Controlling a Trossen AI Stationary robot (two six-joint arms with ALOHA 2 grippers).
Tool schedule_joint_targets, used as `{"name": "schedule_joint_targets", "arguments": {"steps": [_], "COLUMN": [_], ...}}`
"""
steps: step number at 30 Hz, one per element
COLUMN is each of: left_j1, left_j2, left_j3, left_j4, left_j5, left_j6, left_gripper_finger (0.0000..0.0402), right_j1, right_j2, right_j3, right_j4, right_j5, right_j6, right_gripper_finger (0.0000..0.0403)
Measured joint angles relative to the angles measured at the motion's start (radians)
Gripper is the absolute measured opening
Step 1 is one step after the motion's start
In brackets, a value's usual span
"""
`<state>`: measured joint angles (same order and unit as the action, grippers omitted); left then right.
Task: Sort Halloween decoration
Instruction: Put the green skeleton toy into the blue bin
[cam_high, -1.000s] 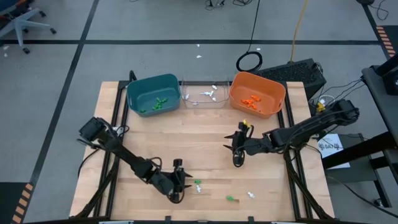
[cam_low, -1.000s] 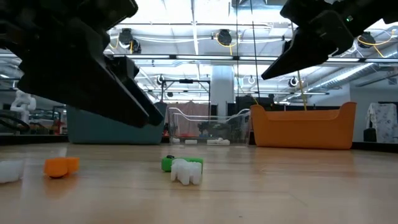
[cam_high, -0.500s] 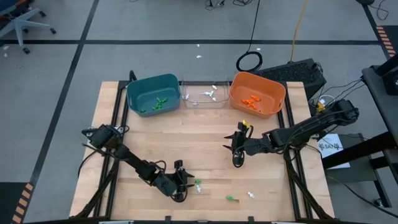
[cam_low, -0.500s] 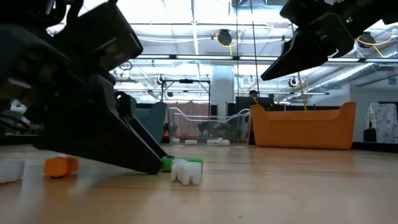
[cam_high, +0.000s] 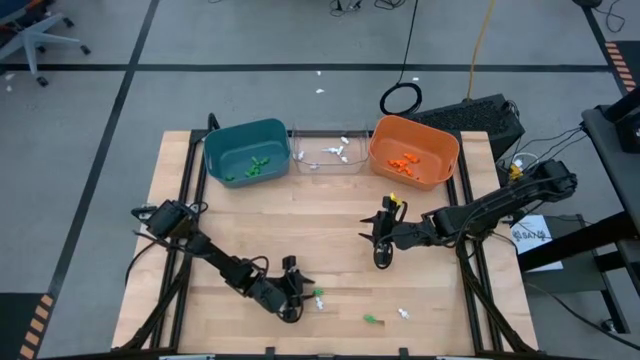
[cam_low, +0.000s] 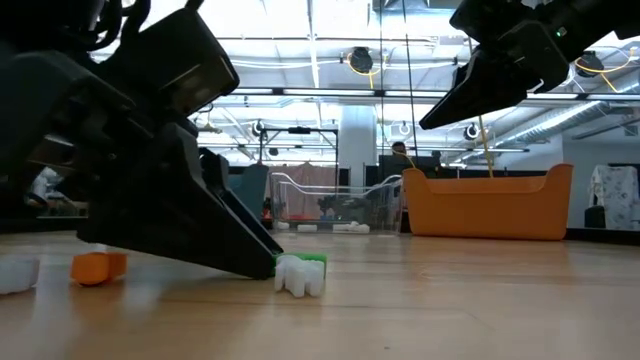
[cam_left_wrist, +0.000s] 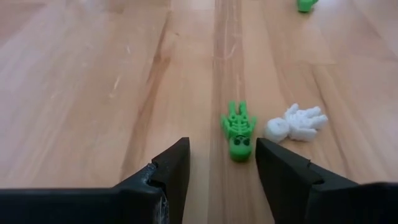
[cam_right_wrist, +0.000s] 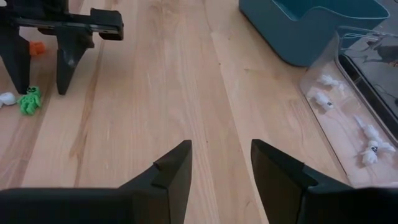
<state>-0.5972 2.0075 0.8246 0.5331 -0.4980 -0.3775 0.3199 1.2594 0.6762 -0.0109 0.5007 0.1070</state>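
The left gripper (cam_left_wrist: 221, 171) is lowered to the wooden table (cam_high: 330, 230) near its front edge, fingers parted with nothing between them. Directly ahead of its fingertips lies a green skeleton trinket (cam_left_wrist: 238, 131), flat on the boards, long axis running in line with the fingers, skull end towards the gripper. Just beside it, on the side away from the gripper's centreline, lies a white skeleton trinket (cam_left_wrist: 296, 123), long axis crosswise, skull end nearest the green one. Both are moulded plastic with ribbed bodies. A second green piece (cam_left_wrist: 305, 5) lies farther ahead. In the low view an orange trinket (cam_low: 98, 267) lies behind the gripper.

The right gripper (cam_high: 380, 243) hovers over mid-table, fingers apart and empty.

At the far edge stand three plastic bins: a teal bin (cam_high: 246, 150) holding green pieces, a clear bin (cam_high: 328, 152) holding white pieces, an orange bin (cam_high: 413, 152) holding orange pieces. No writing is readable.
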Motion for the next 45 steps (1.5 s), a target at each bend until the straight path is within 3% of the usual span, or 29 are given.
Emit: {"name": "schedule_joint_targets", "arguments": {"steps": [8,21,27,45], "left_j1": [0.011,0.015,0.015,0.022], "left_j2": [0.0,0.0,-0.005,-0.261], "left_j3": [0.0,0.0,0.0,0.0], "left_j4": [0.0,0.0,0.001,-0.168], "left_j5": [0.0,0.024,0.01,-0.302], "left_j6": [0.052,0.156,0.267,0.837], "left_gripper_finger": [0.0166,0.0013,0.0014,0.0009], "right_j1": [0.0,0.0,0.0,-0.021], "right_j2": [0.0,0.0,0.0,0.0], "right_j3": [0.0,0.0,0.001,0.001], "right_j4": [0.0,0.0,0.0,0.0], "right_j5": [0.001,0.001,0.001,0.002], "right_j6": [-0.011,-0.011,-0.011,-0.017], "right_gripper_finger": [0.0148,0.0148,0.0148,0.0148]}}
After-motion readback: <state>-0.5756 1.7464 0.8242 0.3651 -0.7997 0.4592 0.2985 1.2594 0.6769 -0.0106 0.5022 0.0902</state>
